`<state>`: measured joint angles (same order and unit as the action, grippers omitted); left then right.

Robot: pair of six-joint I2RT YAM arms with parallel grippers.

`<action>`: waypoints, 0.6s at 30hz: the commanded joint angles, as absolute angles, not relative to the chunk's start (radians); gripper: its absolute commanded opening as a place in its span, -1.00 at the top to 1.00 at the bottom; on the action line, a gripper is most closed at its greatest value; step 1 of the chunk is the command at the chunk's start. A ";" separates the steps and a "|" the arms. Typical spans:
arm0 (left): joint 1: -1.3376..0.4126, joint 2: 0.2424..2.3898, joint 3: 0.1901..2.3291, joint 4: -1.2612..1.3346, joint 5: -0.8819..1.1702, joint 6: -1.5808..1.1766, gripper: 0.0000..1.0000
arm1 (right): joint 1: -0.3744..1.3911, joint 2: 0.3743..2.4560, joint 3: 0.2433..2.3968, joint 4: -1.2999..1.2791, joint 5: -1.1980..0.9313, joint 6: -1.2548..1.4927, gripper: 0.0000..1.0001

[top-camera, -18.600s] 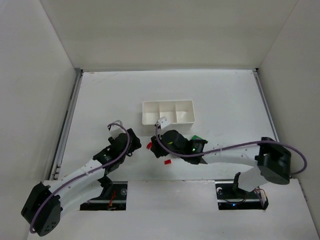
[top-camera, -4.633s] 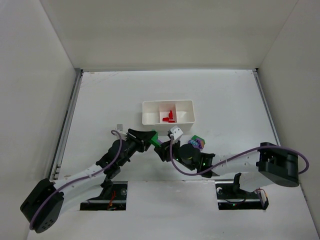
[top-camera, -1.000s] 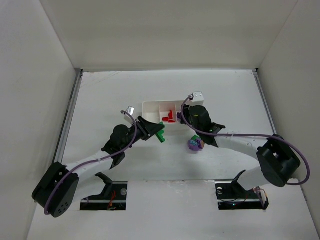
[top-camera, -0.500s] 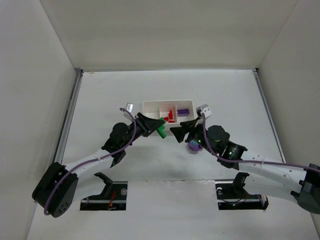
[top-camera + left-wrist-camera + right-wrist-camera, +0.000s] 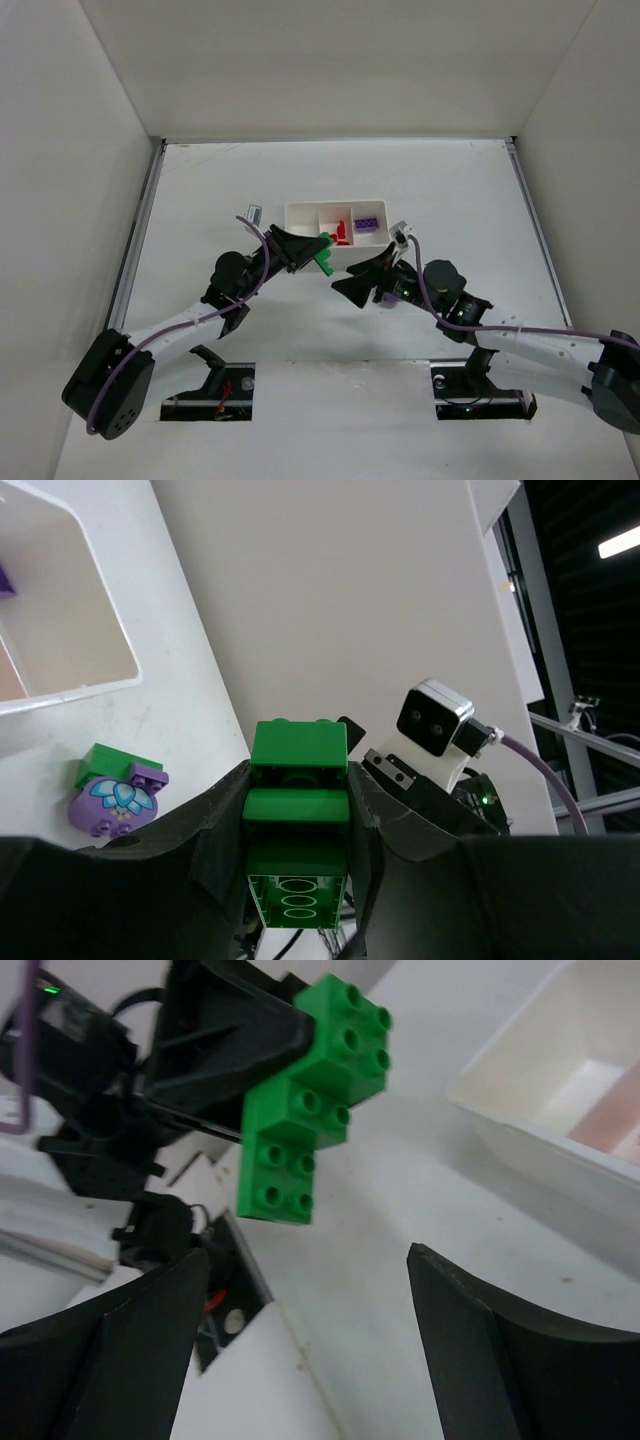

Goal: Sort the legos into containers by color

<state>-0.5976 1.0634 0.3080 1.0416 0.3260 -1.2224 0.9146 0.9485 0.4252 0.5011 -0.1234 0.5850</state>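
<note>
Since a second ago the right gripper (image 5: 345, 277) has left the tray (image 5: 336, 204) and come back toward the near side. Its fingers now stand wide apart with nothing between them. The purple brick (image 5: 366, 223) now lies in the right compartment, and the red legos (image 5: 340, 233) are in the middle one. The left gripper (image 5: 312, 250) is clamped on a green lego (image 5: 298, 780) of stacked bricks, held in the air just beside the tray's near wall. A purple flower piece (image 5: 115, 802) and a small green brick (image 5: 118, 763) lie touching on the table (image 5: 200, 200).
</note>
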 commanded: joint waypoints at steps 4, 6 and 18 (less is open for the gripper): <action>-0.590 1.032 0.276 1.183 0.396 -1.267 0.62 | 0.861 0.954 0.410 0.736 -0.327 0.747 -0.77; -0.602 1.019 0.272 1.183 0.399 -1.266 0.62 | 0.838 0.997 0.422 0.755 -0.368 0.787 -0.76; -0.620 1.000 0.250 1.193 0.419 -1.256 0.62 | 0.834 1.186 0.436 0.989 -0.437 0.902 -0.41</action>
